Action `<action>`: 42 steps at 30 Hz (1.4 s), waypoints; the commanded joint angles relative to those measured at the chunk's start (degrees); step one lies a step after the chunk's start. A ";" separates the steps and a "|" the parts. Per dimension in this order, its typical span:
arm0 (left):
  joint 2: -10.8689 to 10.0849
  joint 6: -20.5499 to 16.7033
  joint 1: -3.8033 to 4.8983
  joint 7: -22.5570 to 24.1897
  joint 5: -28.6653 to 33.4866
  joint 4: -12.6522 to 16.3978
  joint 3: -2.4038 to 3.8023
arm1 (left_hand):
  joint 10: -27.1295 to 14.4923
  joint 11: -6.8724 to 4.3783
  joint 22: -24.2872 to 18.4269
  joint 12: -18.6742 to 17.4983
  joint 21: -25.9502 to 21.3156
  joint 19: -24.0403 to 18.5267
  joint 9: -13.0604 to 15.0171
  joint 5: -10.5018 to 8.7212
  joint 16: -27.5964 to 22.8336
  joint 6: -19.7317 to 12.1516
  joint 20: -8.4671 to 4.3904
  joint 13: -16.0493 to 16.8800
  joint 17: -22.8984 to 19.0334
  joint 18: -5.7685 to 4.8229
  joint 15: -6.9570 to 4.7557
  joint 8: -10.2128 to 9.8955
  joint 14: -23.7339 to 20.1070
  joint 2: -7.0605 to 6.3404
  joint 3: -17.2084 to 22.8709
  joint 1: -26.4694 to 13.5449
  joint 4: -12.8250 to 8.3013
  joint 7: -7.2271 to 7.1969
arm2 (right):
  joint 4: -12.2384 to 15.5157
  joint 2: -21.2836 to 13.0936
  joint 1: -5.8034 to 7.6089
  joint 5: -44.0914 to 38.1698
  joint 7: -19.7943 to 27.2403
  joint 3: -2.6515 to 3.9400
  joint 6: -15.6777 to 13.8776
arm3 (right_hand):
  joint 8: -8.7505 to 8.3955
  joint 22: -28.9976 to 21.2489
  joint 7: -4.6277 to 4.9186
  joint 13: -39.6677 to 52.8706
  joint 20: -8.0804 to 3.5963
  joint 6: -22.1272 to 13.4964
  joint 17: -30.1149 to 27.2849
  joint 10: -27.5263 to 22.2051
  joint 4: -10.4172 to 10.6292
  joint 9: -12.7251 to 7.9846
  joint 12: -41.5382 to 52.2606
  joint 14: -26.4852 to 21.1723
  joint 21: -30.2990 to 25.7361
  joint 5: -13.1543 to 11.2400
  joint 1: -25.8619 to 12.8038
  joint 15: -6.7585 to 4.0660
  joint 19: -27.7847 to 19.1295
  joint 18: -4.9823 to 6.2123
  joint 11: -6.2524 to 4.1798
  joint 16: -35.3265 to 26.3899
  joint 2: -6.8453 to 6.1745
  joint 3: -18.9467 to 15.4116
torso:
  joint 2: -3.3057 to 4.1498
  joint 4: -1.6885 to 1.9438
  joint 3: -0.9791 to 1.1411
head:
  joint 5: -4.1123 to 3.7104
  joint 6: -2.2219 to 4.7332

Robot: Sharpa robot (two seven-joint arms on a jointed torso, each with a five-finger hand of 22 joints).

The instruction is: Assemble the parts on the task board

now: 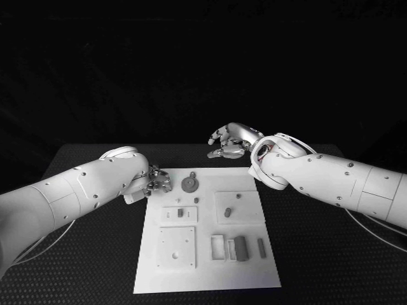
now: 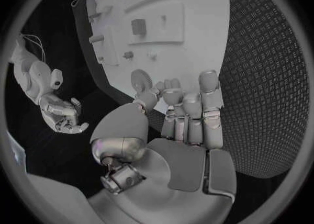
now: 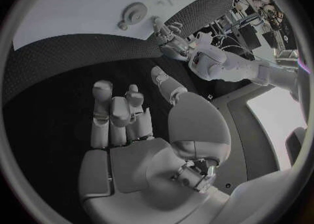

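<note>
Board (image 1: pixel 203 273): far left corner hidden under the left hand (image 1: pixel 153 183) in the head view; cut off by the circle's rim in both wrist views.
Left hand: whether its fingers (image 2: pixel 208 85) touched the board or held a part, could not be told.
Small parts (image 1: pixel 236 248) on board: too small to identify.
Right hand (image 1: pixel 233 141): wrist covered by its own arm; fingertips against dark ground, clear of the table (image 1: pixel 332 254).

Black table (image 1: pixel 93 254) — textured top.
</note>
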 commanded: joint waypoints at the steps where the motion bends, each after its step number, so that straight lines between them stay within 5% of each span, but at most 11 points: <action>1: -0.45 0.19 -0.32 0.47 1.27 0.48 -0.12 | 0.05 -0.40 1.17 0.24 0.25 -0.23 0.08 0.26 0.22 0.81 -0.35 -0.12 -0.08 2.57 -0.58 0.43 0.06 0.74 0.46 1.15 -0.02 0.01 | -0.01 0.04 0.00 -0.17 0.14 0.03 0.74 | -0.13 0.69 1.61 -0.09 -0.18 -1.08 -0.02 -0.51 -0.31 0.00 -0.14 -0.20 -0.39 0.38 -0.05 0.08 0.17 3.52 0.00 -0.31 0.35 -0.06 | 0.01 0.01 0.00 | 0.03 0.05; 12: -3.66 0.35 -0.23 -0.04 5.93 4.49 -0.03 | 0.19 -0.83 1.18 0.27 0.41 -0.23 0.10 0.25 0.29 2.23 -0.52 -0.27 -0.26 2.39 -0.94 1.61 0.13 0.95 1.06 0.92 -0.05 -0.46 | -0.11 -0.26 0.00 -0.13 0.13 0.03 0.79 | -0.13 0.69 1.61 -0.09 -0.17 -1.08 -0.02 -0.51 -0.31 0.00 -0.13 -0.20 -0.39 0.38 -0.07 0.08 0.17 3.52 0.00 -0.31 0.36 -0.06 | -0.11 0.08 0.00 | -0.01 0.10; 20: -9.11 0.41 0.67 -1.29 8.14 13.10 0.01 | 0.29 -1.19 1.18 0.25 0.50 -0.26 0.28 0.48 0.33 3.20 -0.67 -0.39 -0.40 2.24 -1.26 2.47 0.16 1.15 1.22 0.45 0.00 -0.84 | -0.35 -0.61 0.00 -0.12 0.09 0.03 0.78 | -0.13 0.70 1.61 -0.10 -0.17 -1.08 -0.03 -0.51 -0.33 0.00 -0.12 -0.20 -0.40 0.38 -0.06 0.09 0.17 3.52 0.00 -0.30 0.37 -0.06 | -0.18 0.19 -0.03 | -0.01 0.02; 26: -12.31 -0.05 1.15 -2.23 8.17 18.27 -0.01 | 0.45 -1.56 1.18 0.25 0.66 -0.24 0.27 3.77 0.46 3.83 -0.93 -0.55 -0.61 2.03 -1.61 3.31 0.28 1.23 1.62 -0.62 -0.22 -1.21 | -0.29 -0.77 0.00 -0.12 0.04 0.03 0.80 | -0.13 0.70 1.61 -0.10 -0.17 -1.09 -0.03 -0.51 -0.34 0.00 -0.12 -0.20 -0.40 0.38 -0.05 0.09 0.17 3.52 0.00 -0.30 0.36 -0.06 | -0.16 0.20 -0.09 | 0.12 0.06; 42: -12.33 4.43 1.15 -4.44 5.84 20.40 -0.30 | 1.01 -1.84 1.19 0.41 0.96 -0.10 0.17 6.34 0.85 4.21 -1.32 -0.78 -0.75 1.76 -1.84 4.21 0.58 1.99 1.77 -2.75 -0.69 -1.50 | -0.29 -0.81 0.00 -0.13 0.00 0.03 0.95 | -0.14 0.71 1.61 -0.11 -0.19 -1.10 -0.03 -0.51 -0.44 0.00 -0.11 -0.20 -0.41 0.38 0.07 0.08 0.16 3.52 0.00 -0.30 0.38 -0.02 | 0.03 0.02 -0.07 | 0.48 -0.15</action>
